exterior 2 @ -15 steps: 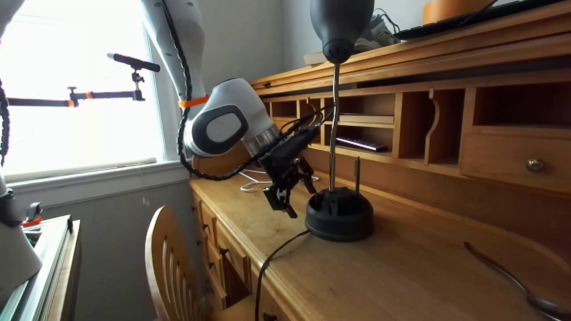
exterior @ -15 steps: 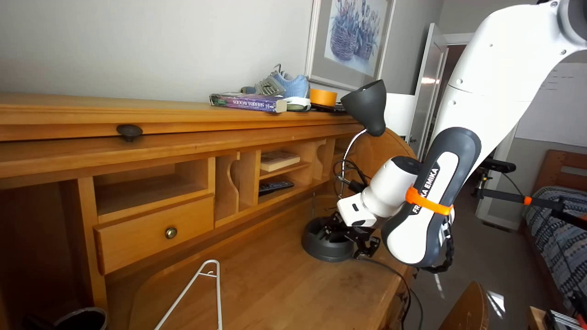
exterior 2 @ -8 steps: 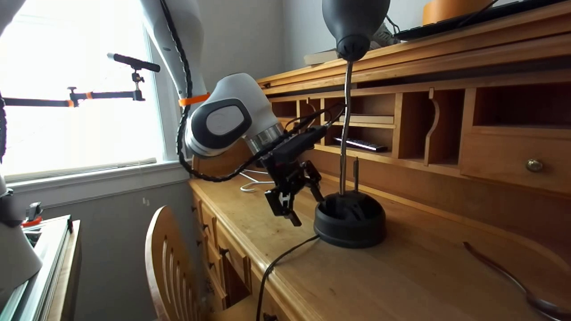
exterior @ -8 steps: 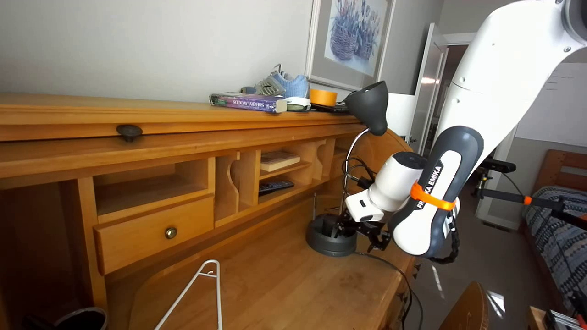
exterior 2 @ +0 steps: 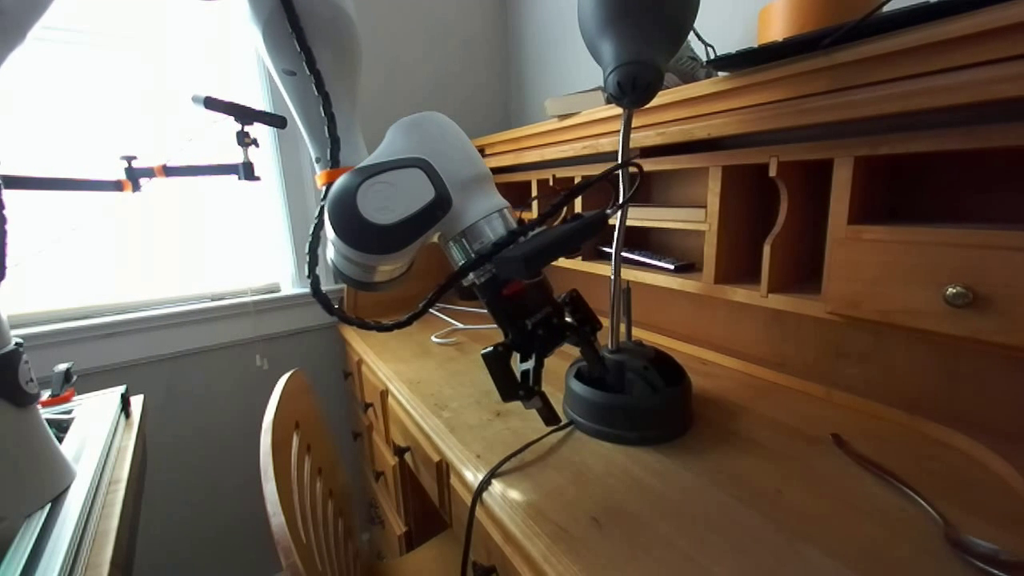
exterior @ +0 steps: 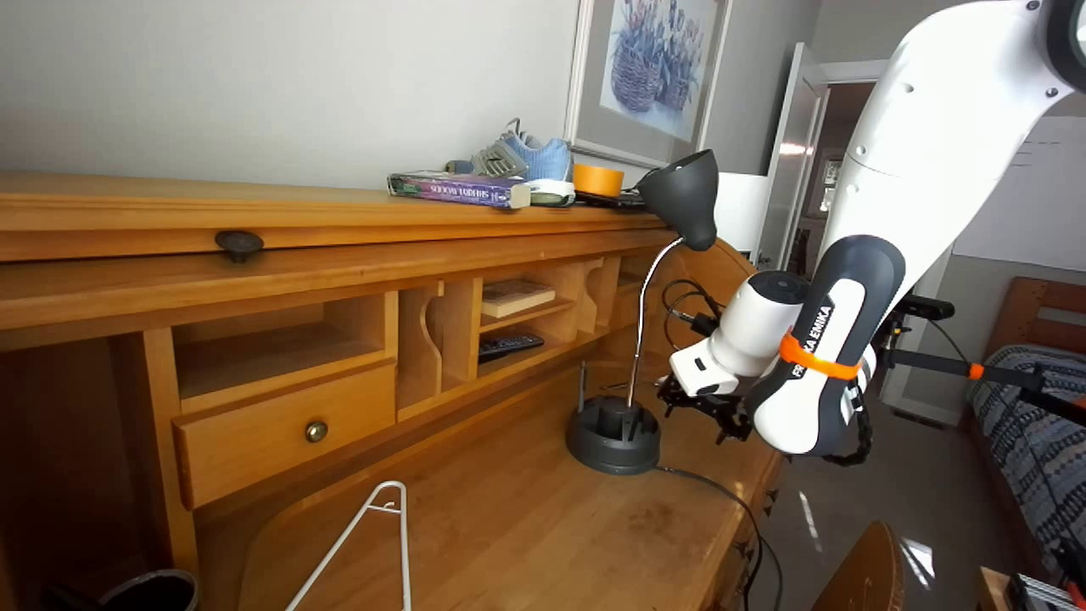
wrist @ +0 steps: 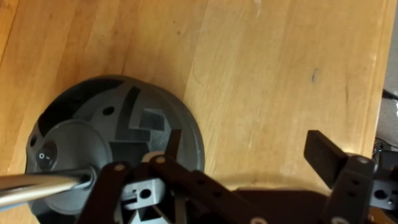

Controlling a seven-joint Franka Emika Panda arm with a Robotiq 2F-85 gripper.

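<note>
Shifts the Robotiq gripper [exterior 2: 570, 388] rightward in both exterior views since half a second earlier. From left to right in an exterior view, shows a white hanger [exterior: 405, 543] on the desktop [exterior: 509, 526], a remote control [exterior: 509, 344] in a pigeonhole [exterior: 556, 344], a pen [exterior: 583, 386] upright at the rim of the black desk-lamp base [exterior: 612, 456], also on the desktop, and the gripper just beside. In the wrist view, presents fingers [wrist: 325, 157] well apart, with the left-hand one overlapping the base; cannot tell whether in contact.
</note>
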